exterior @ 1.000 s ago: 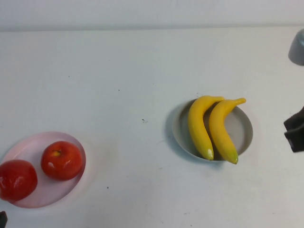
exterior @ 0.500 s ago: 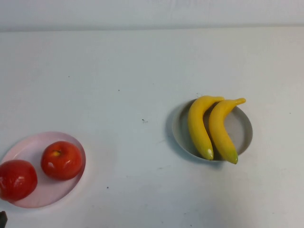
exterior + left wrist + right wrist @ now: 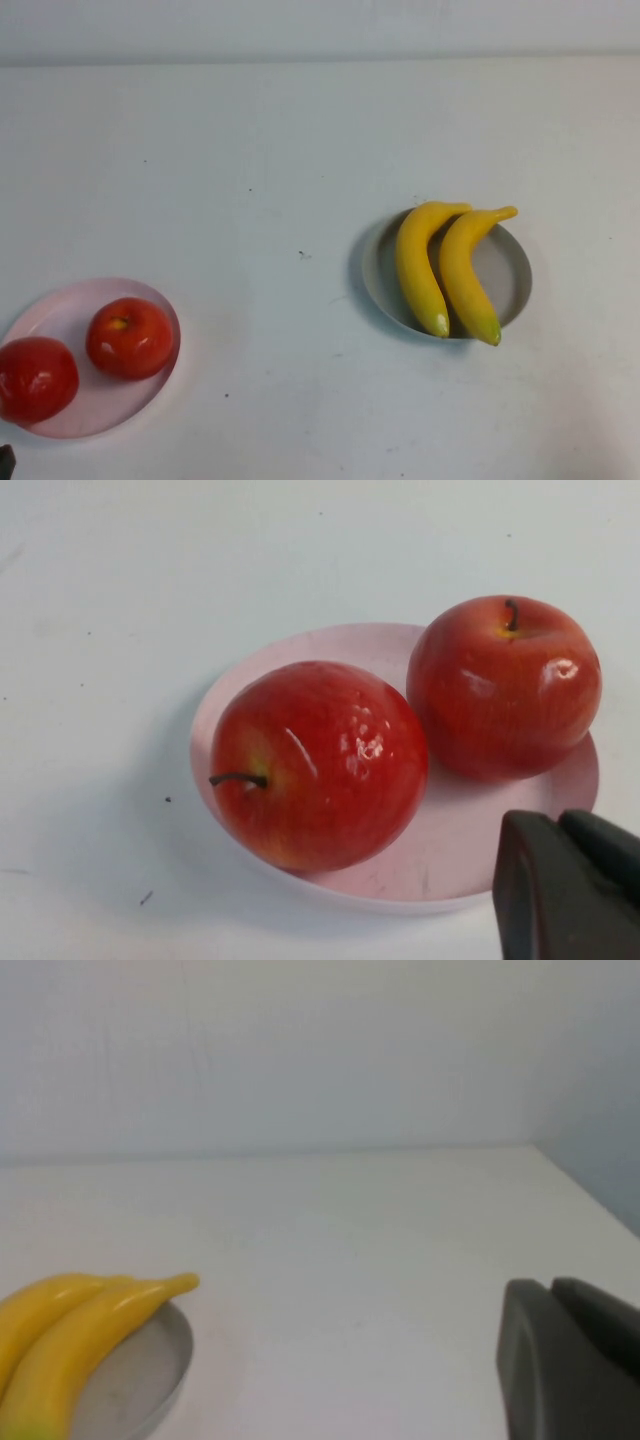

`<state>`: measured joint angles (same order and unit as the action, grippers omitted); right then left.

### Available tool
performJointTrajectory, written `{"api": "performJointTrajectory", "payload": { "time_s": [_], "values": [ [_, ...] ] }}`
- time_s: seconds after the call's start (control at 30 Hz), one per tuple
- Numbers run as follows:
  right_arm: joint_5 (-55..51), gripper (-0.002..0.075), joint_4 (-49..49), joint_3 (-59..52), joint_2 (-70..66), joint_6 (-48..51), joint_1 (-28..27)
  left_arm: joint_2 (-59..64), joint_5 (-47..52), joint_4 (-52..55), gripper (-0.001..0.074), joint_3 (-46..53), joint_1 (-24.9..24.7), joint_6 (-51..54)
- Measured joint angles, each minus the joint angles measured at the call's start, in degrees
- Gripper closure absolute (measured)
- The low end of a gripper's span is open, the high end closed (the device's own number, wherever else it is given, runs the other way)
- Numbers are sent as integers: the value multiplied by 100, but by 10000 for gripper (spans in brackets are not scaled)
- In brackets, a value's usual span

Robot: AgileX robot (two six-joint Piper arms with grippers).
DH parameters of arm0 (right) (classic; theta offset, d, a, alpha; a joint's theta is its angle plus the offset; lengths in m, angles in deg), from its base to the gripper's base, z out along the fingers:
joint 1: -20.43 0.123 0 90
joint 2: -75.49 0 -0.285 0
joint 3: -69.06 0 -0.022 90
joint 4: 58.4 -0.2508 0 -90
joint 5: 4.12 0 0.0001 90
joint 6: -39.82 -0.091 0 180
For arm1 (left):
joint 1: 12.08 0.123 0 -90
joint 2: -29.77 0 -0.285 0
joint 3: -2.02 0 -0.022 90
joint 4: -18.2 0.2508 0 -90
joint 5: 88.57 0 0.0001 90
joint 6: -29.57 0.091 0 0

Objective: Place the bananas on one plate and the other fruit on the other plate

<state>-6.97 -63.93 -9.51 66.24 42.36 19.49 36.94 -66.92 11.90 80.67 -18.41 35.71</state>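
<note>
High view no longer shows my right gripper (image 3: 570, 1360) beside the grey plate (image 3: 510, 270); both it and my left gripper (image 3: 565, 885) are closed, empty.

Apples (image 3: 85, 355) side by side on left plate (image 3: 120, 405); bananas (image 3: 445, 270) on right plate (image 3: 512, 275).

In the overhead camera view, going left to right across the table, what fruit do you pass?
Outer apple → inner apple, both on the pink plate → left banana → right banana, both on the grey plate.
</note>
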Motion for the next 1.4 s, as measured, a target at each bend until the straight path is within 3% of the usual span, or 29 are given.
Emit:
{"api": "performJointTrajectory", "payload": {
  "time_s": [0.4,1.4],
  "values": [
    [-1847,741,-26,0,190,0,-75,-13,0,0,736,0,0,0],
    [-1931,741,-93,0,190,9,-75,-13,0,0,736,0,0,0]
  ]
}}
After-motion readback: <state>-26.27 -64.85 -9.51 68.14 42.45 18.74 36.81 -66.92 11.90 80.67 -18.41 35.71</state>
